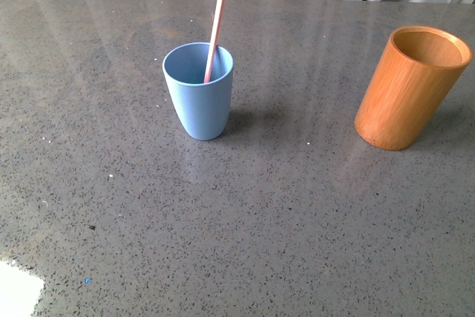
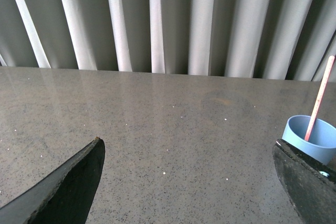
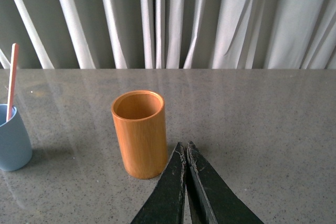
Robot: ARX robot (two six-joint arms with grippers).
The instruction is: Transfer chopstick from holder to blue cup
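Blue cup (image 1: pixel 198 94) holds chopstick (image 1: pixel 217 24), top cropped

A grey speckled stone tabletop (image 1: pixel 245 243) is filling the front view, catching soft light as pale streaks toward twelve o'clock. Grey-white curtains (image 3: pixel 220 19) are hanging in vertical folds along its far edge. A white patch (image 1: pixel 16 291) is showing at seven o'clock, a tiny blue speck (image 1: pixel 87 280) lying just beside it
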